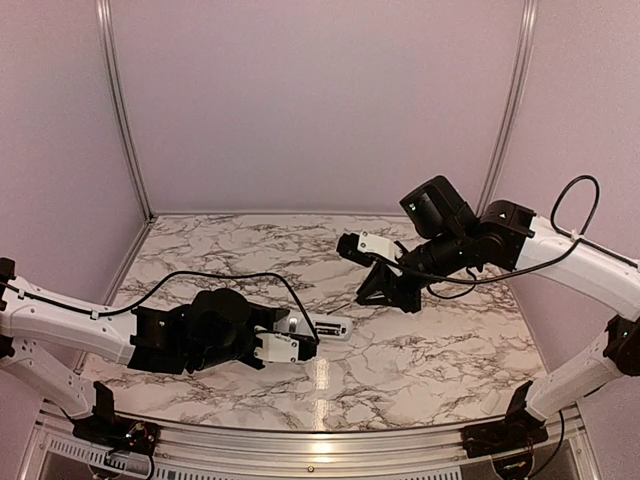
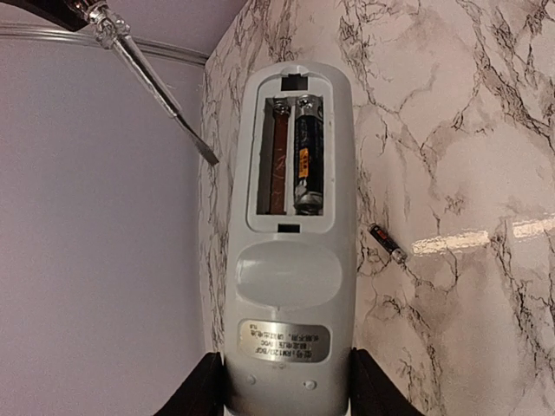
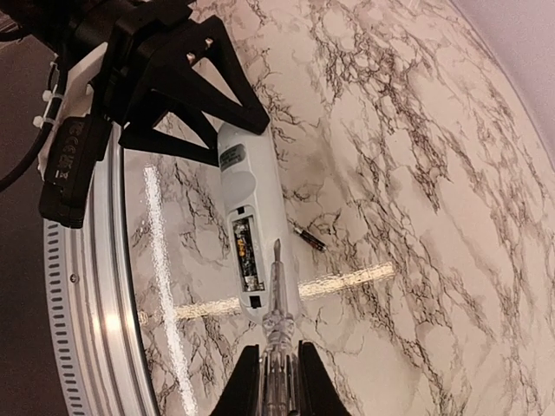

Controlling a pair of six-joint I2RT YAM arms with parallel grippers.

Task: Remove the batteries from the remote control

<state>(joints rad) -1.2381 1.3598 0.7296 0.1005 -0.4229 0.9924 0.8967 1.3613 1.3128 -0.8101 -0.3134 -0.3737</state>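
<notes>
The white remote control (image 2: 288, 286) is held back-up above the marble table, its battery compartment open. My left gripper (image 2: 288, 386) is shut on its label end, one finger (image 2: 201, 392) on each side. One dark battery (image 2: 308, 165) sits in the right slot; the left slot (image 2: 276, 160) shows bare. A second battery (image 2: 388, 243) lies loose on the table just right of the remote, also seen from the right wrist as a battery (image 3: 309, 236). My right gripper (image 3: 279, 357) is shut on a clear-handled screwdriver (image 3: 277, 295). Its tip hangs near the remote's compartment end (image 3: 247, 251), apart from it.
The marble table (image 1: 420, 350) is boxed in by pale walls at the back and sides, with metal corner posts (image 1: 122, 110). A metal rail (image 3: 95, 329) runs along the near edge. The left arm's black cable (image 1: 230, 275) loops over the table.
</notes>
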